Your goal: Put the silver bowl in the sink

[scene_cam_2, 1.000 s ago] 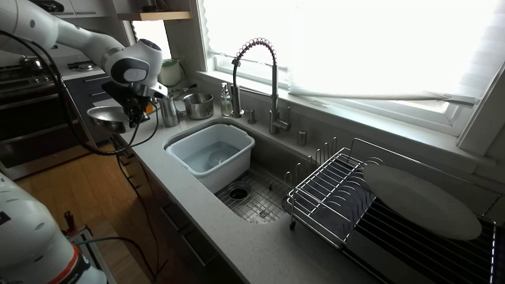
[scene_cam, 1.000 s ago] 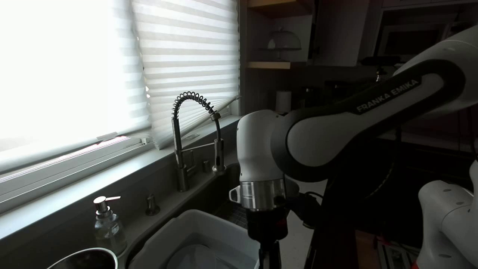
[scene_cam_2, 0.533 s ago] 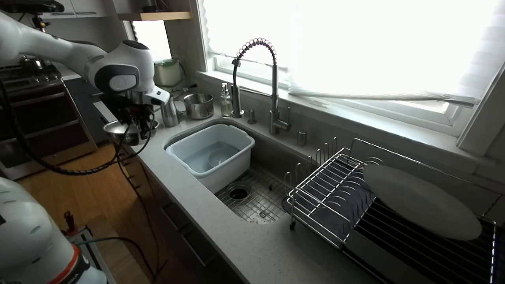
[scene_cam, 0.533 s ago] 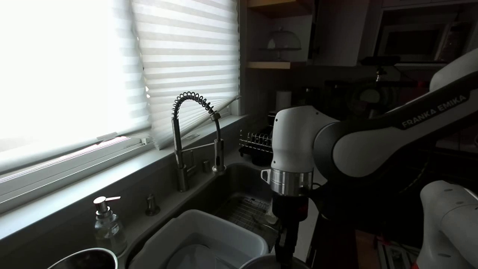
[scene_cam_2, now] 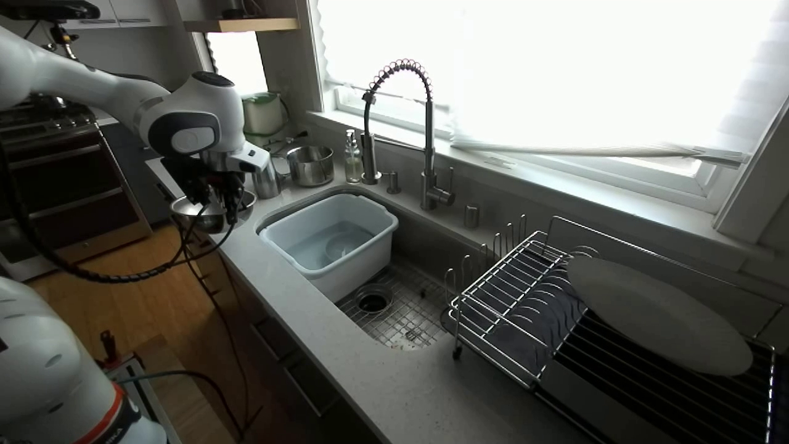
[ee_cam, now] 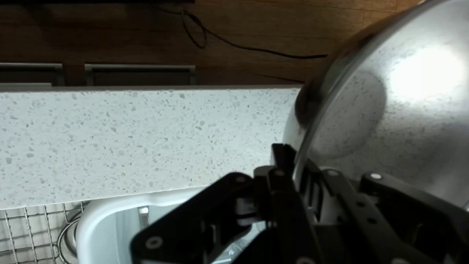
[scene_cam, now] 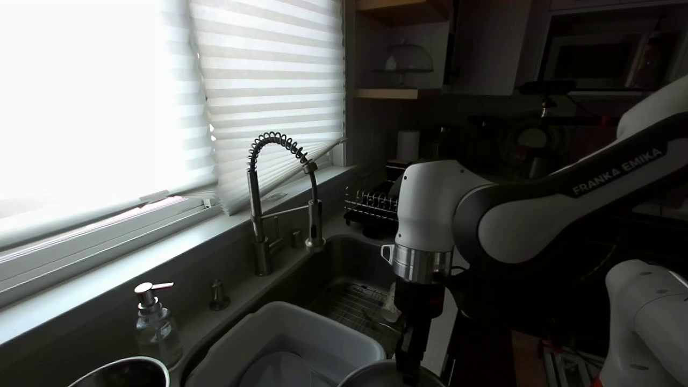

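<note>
The silver bowl (ee_cam: pixel 403 121) is round and shiny. It fills the right of the wrist view, and shows in both exterior views (scene_cam_2: pixel 211 224) (scene_cam: pixel 368 377). My gripper (ee_cam: pixel 298 165) is shut on its rim, one finger inside and one outside; it also shows in an exterior view (scene_cam_2: pixel 230 213). The bowl hangs roughly level at the counter's front edge, left of the tub in that view. The sink (scene_cam_2: pixel 425 256) is a dark basin with a wire grid and drain. The white tub (scene_cam_2: pixel 367 271) stands in its near-left part, holding water and dishes.
A spring-coil faucet (scene_cam_2: pixel 429 129) rises behind the sink. A soap bottle (scene_cam_2: pixel 353 161), steel pot (scene_cam_2: pixel 311 169) and pitcher (scene_cam_2: pixel 266 179) stand beyond the tub. A dish rack (scene_cam_2: pixel 493 320) with a large plate is right of the sink. A speckled counter strip (ee_cam: pixel 146 146) borders the sink.
The gripper has carried the bowl toward the sink side and slightly down, to the right in an exterior view. Its rim has come into sight in the other exterior view. The hold has not changed.
</note>
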`<state>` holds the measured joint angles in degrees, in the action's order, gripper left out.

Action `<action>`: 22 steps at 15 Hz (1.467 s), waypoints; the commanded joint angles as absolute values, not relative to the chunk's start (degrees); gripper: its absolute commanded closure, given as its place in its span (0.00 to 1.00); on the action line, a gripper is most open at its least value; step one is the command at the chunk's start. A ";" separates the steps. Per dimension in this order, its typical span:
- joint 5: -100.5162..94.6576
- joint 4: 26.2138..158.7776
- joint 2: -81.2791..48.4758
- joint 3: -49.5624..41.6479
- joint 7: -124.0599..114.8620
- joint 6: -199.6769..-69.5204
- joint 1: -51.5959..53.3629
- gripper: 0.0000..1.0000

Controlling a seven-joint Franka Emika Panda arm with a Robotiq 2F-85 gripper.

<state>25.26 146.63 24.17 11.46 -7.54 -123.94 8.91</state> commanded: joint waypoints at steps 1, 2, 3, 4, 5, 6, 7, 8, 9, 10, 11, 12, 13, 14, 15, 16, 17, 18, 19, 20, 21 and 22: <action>24.76 146.60 24.13 10.49 -7.92 -123.98 9.91 0.93; 24.76 146.60 24.15 10.49 -7.92 -123.98 9.91 0.98; 23.04 147.23 23.76 10.64 -10.20 -124.86 8.35 0.98; 21.32 148.01 24.23 10.61 -11.52 -126.06 7.11 0.98; 19.03 148.87 25.17 10.11 -13.07 -126.96 5.51 0.98; 16.79 149.48 25.84 9.65 -14.68 -127.00 4.14 0.98; 14.06 150.27 26.87 9.02 -16.59 -127.19 2.22 0.98; 12.00 150.93 27.69 8.19 -17.95 -127.19 0.60 0.98; 9.90 151.45 28.58 7.45 -19.44 -127.15 -1.13 0.98; 8.35 152.02 29.28 6.59 -20.74 -127.24 -2.78 0.98; 7.10 152.80 29.81 5.42 -21.54 -127.91 -4.58 0.98; 5.78 153.29 30.44 4.59 -22.70 -128.35 -6.34 0.98; 6.08 154.30 30.85 2.89 -22.61 -129.65 -7.71 0.98; 5.42 154.82 31.36 1.74 -22.90 -130.81 -9.44 0.98; 6.18 155.64 31.57 0.36 -22.82 -132.67 -10.59 0.98; 5.96 155.89 31.88 -0.33 -23.41 -134.29 -12.05 0.98; 6.09 156.79 31.68 -1.15 -23.69 -136.96 -13.39 0.98; 6.12 157.14 31.62 -1.62 -24.61 -138.64 -14.79 0.98; 6.25 157.82 31.43 -1.92 -25.74 -140.56 -16.09 0.98; 6.66 155.49 29.72 -1.83 -22.89 -137.36 -14.12 0.98; 6.63 155.79 29.68 -2.16 -22.78 -137.94 -14.76 0.93; 6.63 155.80 29.57 -2.22 -22.67 -137.93 -14.71 0.93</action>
